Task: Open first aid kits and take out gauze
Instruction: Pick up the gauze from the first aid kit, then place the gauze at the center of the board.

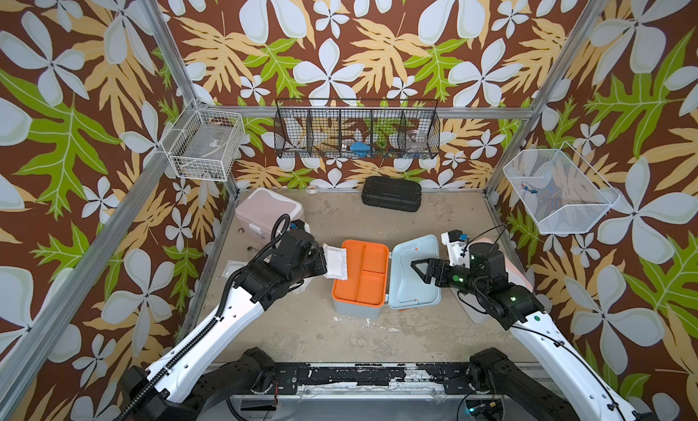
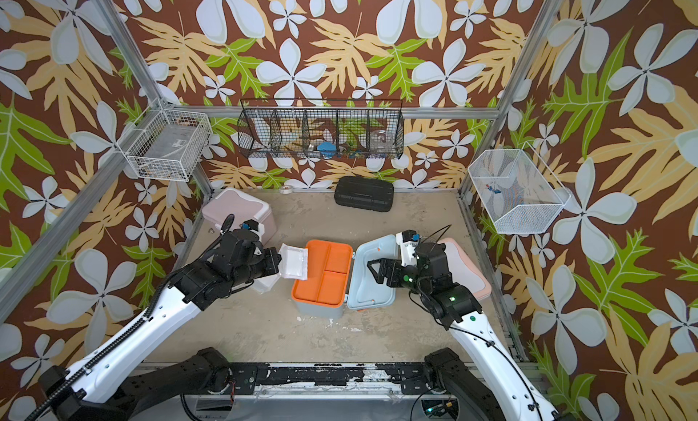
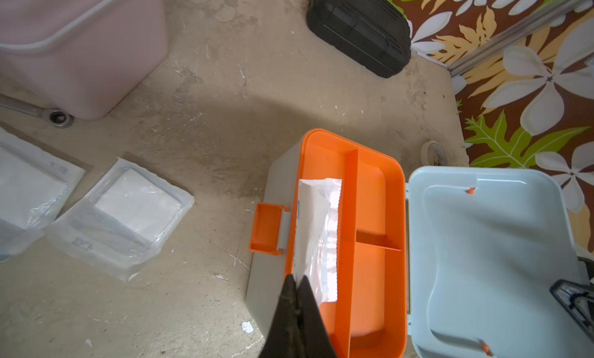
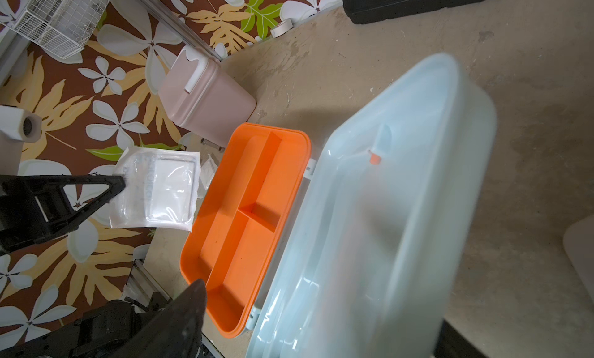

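Your left gripper (image 1: 325, 263) is clamped tight on the edge of a gauze packet (image 1: 336, 262), holding it in the air over the left rim of the blue kit (image 1: 355, 307). The kit sits mid-table with its lid (image 1: 415, 283) flopped open to the right and its orange tray (image 1: 362, 271) bare. Your right gripper (image 1: 420, 272) hangs over the lid, jaws wide and empty.

Two more packets (image 3: 128, 212) lie flat on the table (image 1: 377, 336) left of the kit, so three look to be out. The pink kit (image 1: 264, 207), far left, has its lid down. The pink-and-white kit (image 2: 470, 268) at right is mostly hidden behind your right arm, so I can't tell its lid state.

Left to do, by my read: set this packet with the others, then open the pink kit, and maybe the pink-and-white one.
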